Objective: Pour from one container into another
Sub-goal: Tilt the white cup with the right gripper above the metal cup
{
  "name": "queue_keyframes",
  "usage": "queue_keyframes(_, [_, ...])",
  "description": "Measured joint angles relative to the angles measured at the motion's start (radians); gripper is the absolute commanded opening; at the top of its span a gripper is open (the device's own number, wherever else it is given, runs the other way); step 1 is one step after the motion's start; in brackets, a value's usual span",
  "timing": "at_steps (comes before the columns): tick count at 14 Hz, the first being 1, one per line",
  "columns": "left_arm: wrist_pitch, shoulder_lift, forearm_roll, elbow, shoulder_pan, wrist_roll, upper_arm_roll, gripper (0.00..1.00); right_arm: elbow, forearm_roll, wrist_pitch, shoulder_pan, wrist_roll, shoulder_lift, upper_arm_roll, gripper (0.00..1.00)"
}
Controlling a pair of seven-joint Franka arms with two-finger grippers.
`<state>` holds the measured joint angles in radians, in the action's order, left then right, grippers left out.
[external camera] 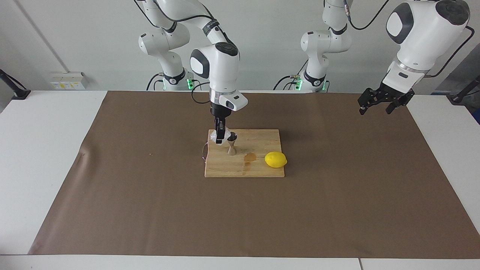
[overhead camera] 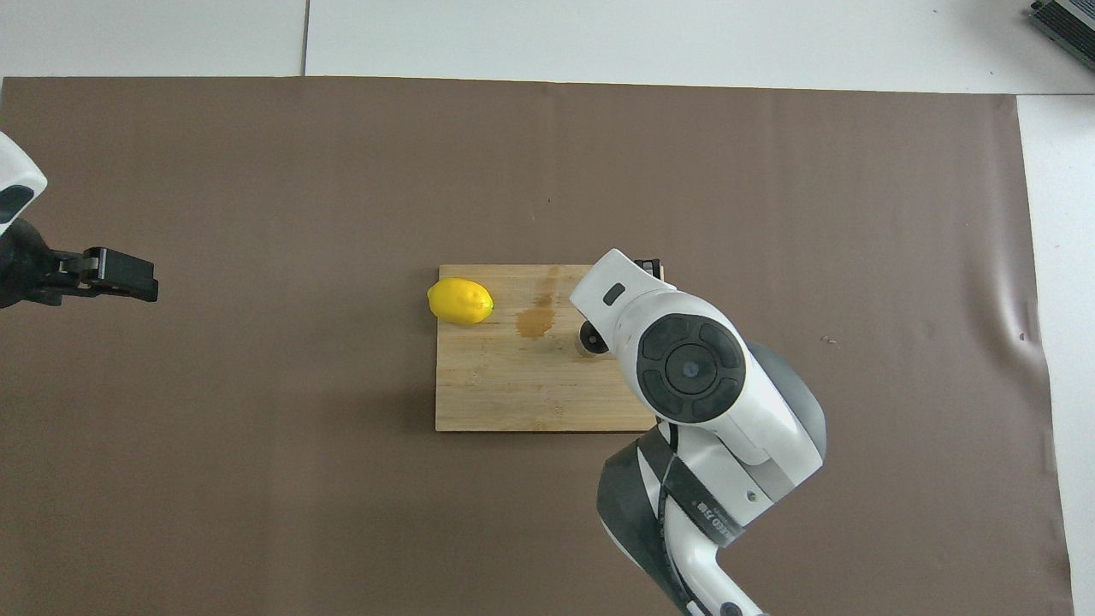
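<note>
Facing view: right gripper clamped on the small faceted clear glass cup, tipped against the rim of the hourglass-shaped silver metal jigger standing on the pale wooden cutting board, near a wet stain and a yellow lemon. Pour judged underway, with righting and setting down left. Wrist dropped steeply, elbow high; left gripper waiting open over the brown mat.
</note>
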<state>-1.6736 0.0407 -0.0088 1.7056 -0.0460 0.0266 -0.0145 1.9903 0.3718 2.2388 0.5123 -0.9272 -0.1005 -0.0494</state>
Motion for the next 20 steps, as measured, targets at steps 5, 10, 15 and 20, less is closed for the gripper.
queue_keyframes(5, [-0.002,0.006,0.0,-0.002,-0.012,0.0,-0.009,1.0,0.002,0.126,-0.001,0.027,0.001,0.0,0.0,0.0])
queue_keyframes(10, [-0.002,0.007,0.0,-0.002,-0.013,0.0,-0.009,1.0,0.002,0.254,-0.009,0.049,0.001,0.0,0.0,0.0])
queue_keyframes(15, [0.001,0.007,0.0,-0.002,-0.015,-0.001,-0.009,1.0,0.007,0.315,-0.022,0.053,0.0,0.005,0.0,0.0])
queue_keyframes(20, [0.008,0.008,0.008,-0.002,-0.041,0.0,-0.012,1.0,0.022,0.331,-0.023,0.06,-0.015,0.014,-0.003,0.0])
